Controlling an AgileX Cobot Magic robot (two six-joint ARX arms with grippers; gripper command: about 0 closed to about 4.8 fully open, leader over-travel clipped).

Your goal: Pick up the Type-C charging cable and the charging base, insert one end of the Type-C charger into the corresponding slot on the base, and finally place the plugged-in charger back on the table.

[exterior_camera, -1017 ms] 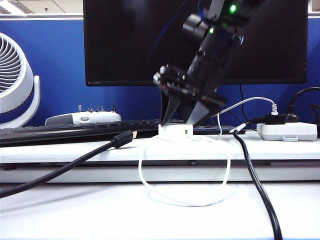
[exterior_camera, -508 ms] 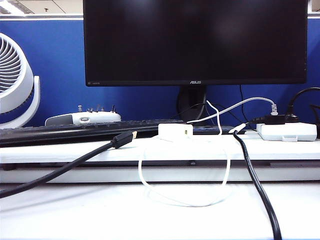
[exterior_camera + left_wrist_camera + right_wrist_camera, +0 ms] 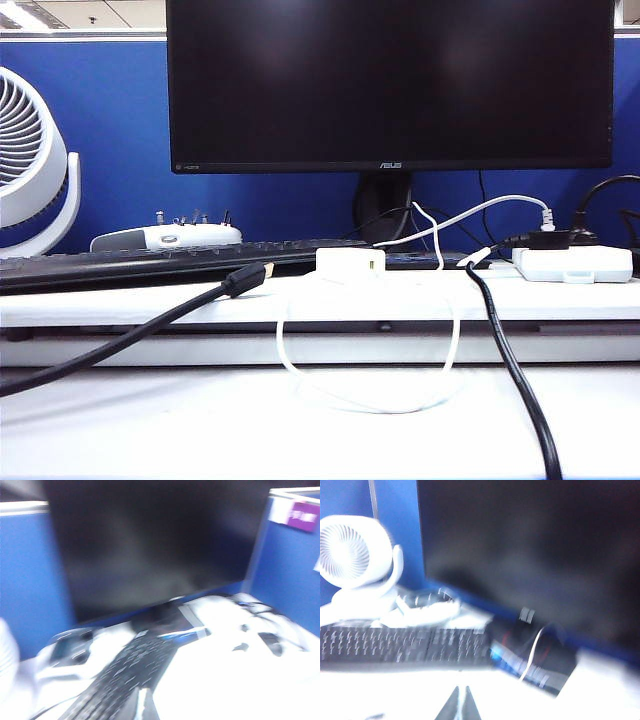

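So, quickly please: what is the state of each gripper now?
Left gripper: closed, holding nothing, raised off the table.
Right gripper: closed, holding nothing, also raised.

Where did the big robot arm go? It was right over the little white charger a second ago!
The arm lifted away out of the exterior view, leaving the charging base behind. Both grippers, left and right, are shut and empty. Base, Type-C charging cable and black cable stayed put.

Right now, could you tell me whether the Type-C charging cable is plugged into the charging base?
Cannot tell: the Type-C charging cable loops from beside the charging base, but its plug end is not visible.
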